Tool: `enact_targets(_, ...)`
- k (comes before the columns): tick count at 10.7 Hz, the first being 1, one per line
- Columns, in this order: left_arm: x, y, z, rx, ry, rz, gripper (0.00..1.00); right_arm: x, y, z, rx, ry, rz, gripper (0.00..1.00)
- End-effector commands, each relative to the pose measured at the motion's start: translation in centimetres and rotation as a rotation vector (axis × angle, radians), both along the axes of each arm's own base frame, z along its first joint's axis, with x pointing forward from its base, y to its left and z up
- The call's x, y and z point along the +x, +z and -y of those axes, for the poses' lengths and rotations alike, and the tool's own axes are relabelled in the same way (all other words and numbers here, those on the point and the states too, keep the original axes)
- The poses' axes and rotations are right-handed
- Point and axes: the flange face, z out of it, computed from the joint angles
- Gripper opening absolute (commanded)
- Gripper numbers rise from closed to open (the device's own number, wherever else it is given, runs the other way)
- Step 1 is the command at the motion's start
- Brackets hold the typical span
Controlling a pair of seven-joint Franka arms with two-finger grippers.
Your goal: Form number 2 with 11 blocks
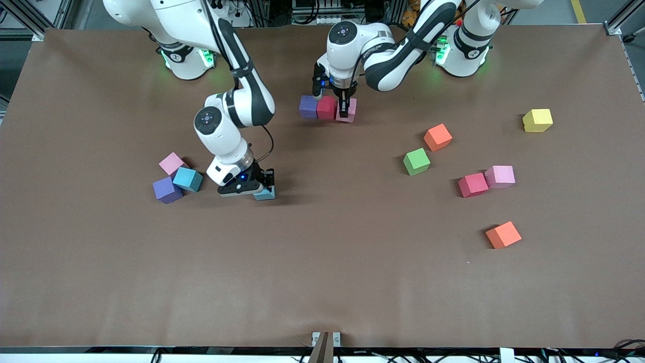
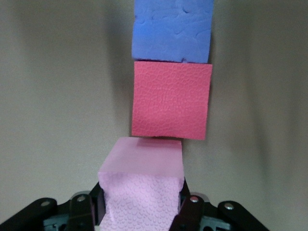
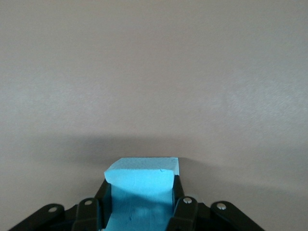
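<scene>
Left pincer (image 1: 345, 112) pinched a pink block (image 2: 142, 190) at the row's end, touching the red block (image 2: 171, 99) — foam dented, so soft, light. Right pincer (image 1: 266, 187) clamped a blue block (image 3: 140, 190) by opposite flat faces on the tabletop (image 1: 322, 262).

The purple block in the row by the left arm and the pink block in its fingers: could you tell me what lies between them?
A red block lies between the purple block and the pink block, shown in the front view.
</scene>
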Motion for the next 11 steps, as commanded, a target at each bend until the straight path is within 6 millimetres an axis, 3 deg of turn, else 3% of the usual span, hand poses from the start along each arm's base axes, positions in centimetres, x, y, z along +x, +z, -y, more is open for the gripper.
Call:
enact_targets(1,0.1,-0.2,0.5,-0.005,-0.011,0.013,0.46,-0.1,0.2,-0.4,0.019,-0.042,-0.011,0.15)
enact_targets(11,-1.4,-2.1,0.8,0.022,-0.003,-0.004,0.58,-0.6,-0.2,-0.6,0.013,-0.032,-0.018,0.16)
